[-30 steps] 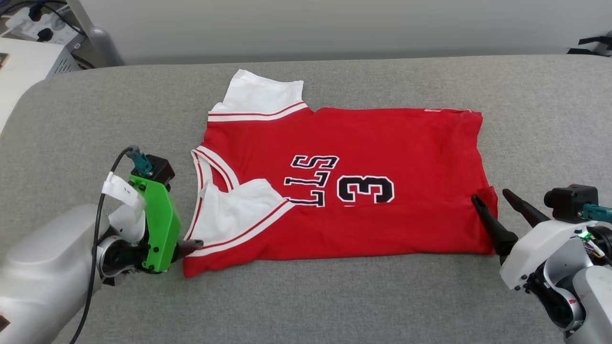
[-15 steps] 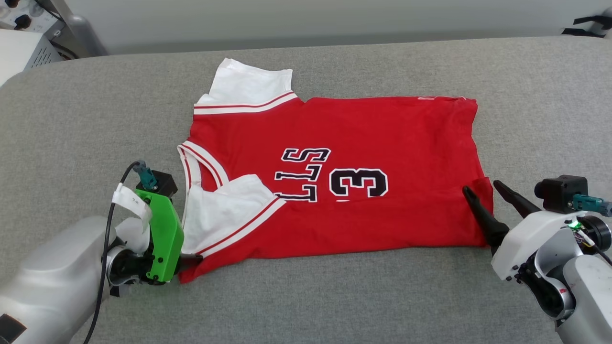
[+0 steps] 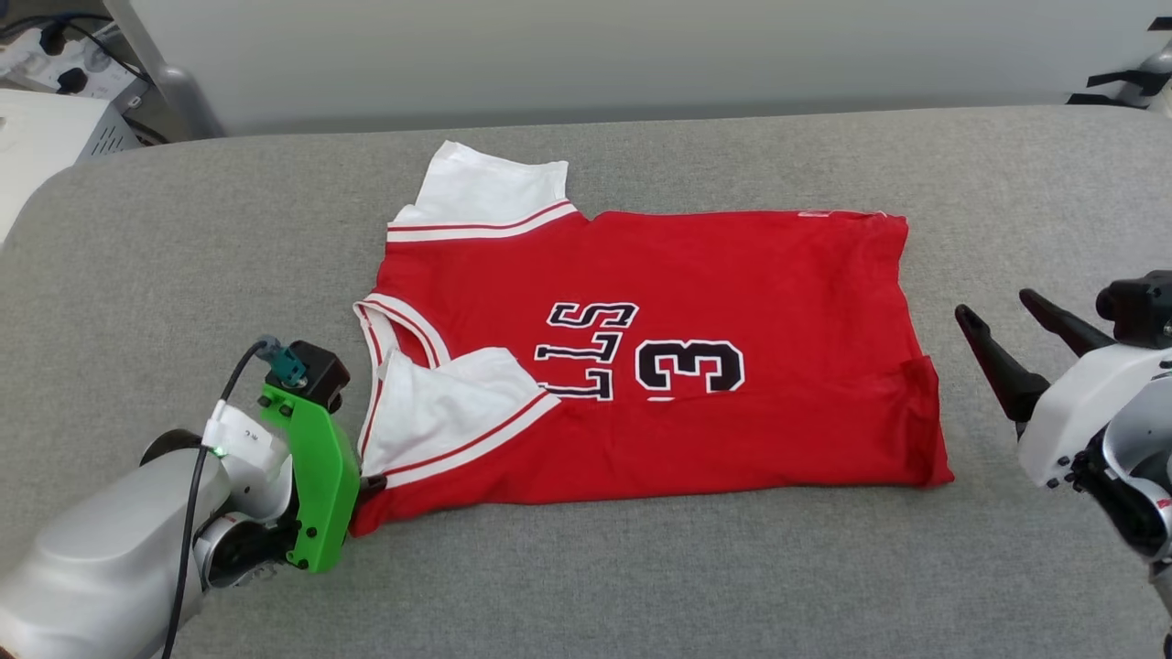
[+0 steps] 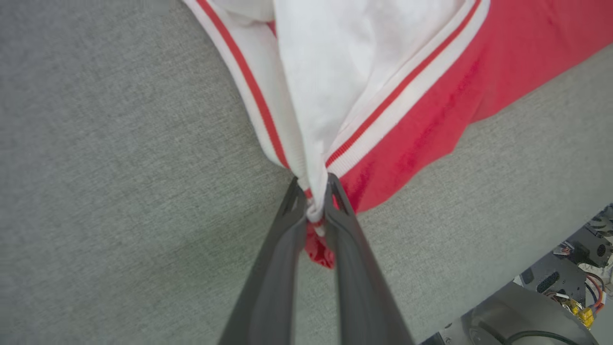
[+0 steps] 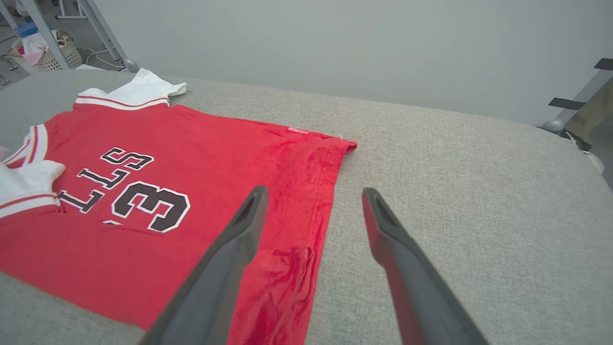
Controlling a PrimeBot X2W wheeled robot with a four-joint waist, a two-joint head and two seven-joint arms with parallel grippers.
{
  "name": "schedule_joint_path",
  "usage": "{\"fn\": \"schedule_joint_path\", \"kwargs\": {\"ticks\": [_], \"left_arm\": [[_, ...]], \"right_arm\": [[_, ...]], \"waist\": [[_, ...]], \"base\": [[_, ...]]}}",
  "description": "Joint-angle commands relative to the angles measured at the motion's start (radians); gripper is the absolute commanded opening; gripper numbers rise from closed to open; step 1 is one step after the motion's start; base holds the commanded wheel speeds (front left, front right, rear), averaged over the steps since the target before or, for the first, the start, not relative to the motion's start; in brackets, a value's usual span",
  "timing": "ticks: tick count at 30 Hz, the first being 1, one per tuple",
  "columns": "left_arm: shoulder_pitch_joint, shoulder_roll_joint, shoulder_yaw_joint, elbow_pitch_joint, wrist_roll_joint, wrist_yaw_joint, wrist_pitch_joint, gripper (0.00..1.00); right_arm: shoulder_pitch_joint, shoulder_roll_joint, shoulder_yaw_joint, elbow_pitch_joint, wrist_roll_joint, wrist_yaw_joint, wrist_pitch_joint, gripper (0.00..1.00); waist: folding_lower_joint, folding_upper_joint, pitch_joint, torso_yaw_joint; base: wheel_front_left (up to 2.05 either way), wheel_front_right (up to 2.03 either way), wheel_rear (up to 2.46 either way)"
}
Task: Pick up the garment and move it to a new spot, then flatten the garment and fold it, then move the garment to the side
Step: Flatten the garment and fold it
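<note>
The garment (image 3: pixel 696 275) is a red jersey with white sleeves, black lettering and a "3", lying partly folded on the grey padded table (image 3: pixel 641 586). My left gripper (image 3: pixel 371 485) is at its near-left corner, and in the left wrist view that gripper (image 4: pixel 313 191) is shut on the bunched white-and-red shoulder edge of the garment (image 4: pixel 407 129). My right gripper (image 3: pixel 1003 307) hovers open off the garment's right hem, above bare table. In the right wrist view its fingers (image 5: pixel 239 239) are spread wide, the left one over the hem of the garment (image 5: pixel 215 143).
A white box with cables (image 3: pixel 46 137) sits beyond the table's far-left corner. A pale wall (image 3: pixel 641 46) runs behind the table. A metal stand leg (image 5: pixel 570 110) shows past the far right edge. Bare grey table lies in front and to both sides.
My left gripper has closed on the garment's near-left shoulder edge. My right gripper has lifted and pulled back to the right, off the hem. The head camera has shifted slightly.
</note>
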Motion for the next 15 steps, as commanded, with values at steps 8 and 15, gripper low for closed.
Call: {"fn": "schedule_joint_path", "kwargs": {"ticks": [8, 15], "left_arm": [[-0.005, 0.036, 0.001, -0.074, 0.053, -0.002, -0.047, 0.00], [-0.014, 0.034, 0.001, -0.094, 0.080, -0.002, -0.057, 0.00]], "right_arm": [[-0.058, -0.117, 0.054, -0.068, 0.033, -0.001, 0.234, 1.00], [-0.066, -0.177, 0.150, -0.076, 0.121, -0.001, 0.474, 1.00]], "waist": [[0.0000, 0.0000, -0.009, 0.023], [0.0000, 0.0000, 0.004, 0.039]], "base": [[0.00, 0.00, 0.00], [0.00, 0.00, 0.00]]}}
